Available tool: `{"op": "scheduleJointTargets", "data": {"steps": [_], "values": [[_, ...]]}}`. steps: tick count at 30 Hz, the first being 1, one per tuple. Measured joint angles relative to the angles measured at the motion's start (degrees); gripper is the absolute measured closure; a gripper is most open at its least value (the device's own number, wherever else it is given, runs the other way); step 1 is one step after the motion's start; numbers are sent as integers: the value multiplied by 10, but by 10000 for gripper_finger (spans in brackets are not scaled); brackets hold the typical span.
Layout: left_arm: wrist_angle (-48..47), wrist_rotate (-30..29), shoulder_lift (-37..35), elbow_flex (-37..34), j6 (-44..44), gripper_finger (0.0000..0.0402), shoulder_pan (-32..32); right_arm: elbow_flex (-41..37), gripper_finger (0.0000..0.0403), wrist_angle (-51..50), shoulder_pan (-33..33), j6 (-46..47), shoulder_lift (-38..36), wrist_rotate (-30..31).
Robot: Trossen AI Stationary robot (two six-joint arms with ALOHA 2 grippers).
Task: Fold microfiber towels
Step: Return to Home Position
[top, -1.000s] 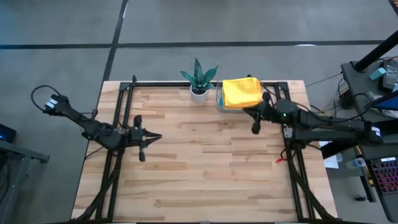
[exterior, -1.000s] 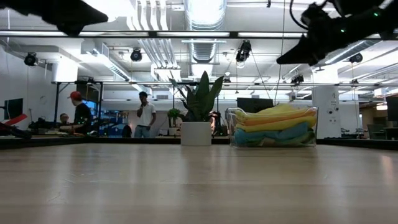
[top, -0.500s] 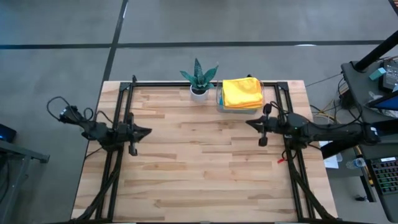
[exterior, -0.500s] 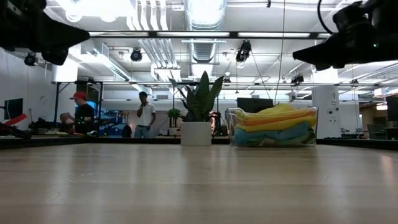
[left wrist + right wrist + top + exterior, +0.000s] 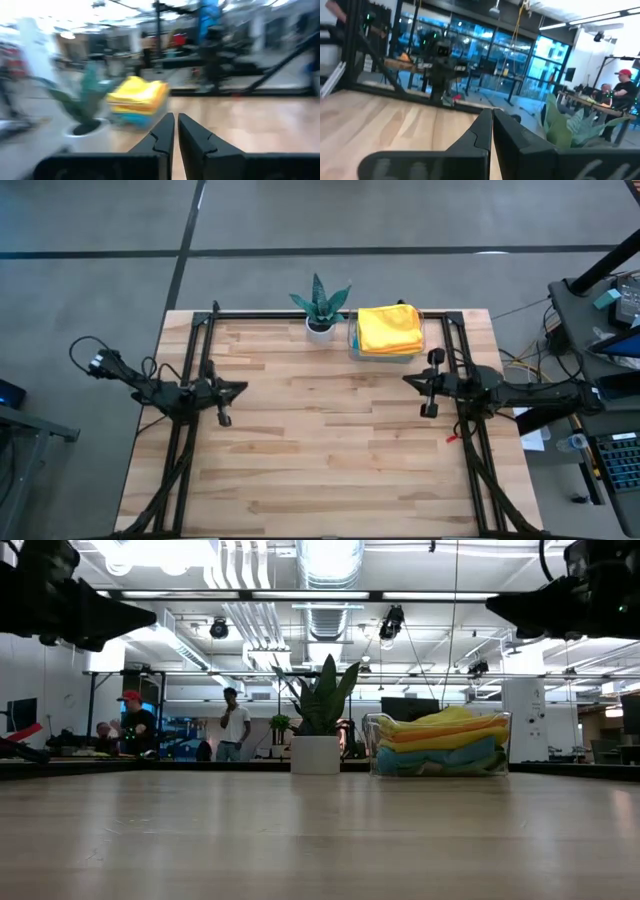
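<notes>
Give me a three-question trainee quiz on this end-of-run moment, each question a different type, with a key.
1. True or false: a towel lies unfolded on the light wooden table.
2. Which colour tops the stack of folded microfiber towels in the clear plastic bin? A orange, B yellow, C blue.
3. What are the left gripper and right gripper holding?
Key: 1 false. 2 B. 3 nothing; both are shut and empty, raised above the table near its sides.
</notes>
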Motion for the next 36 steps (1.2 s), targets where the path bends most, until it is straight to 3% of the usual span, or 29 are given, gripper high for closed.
{"op": "scheduleJointTargets", "data": {"steps": [4,11,24,36], "values": [[43,-46,27,0,62,392,25,0,394,-3,0,-9,14,0],[39,-99,37,-1,69,392,54,0,394,-62,0,-6,23,5],[40,-103,3,-1,48,392,57,0,394,-152,0,153,22,5],[40,-103,14,-2,48,392,57,0,394,-152,0,165,22,5]]}}
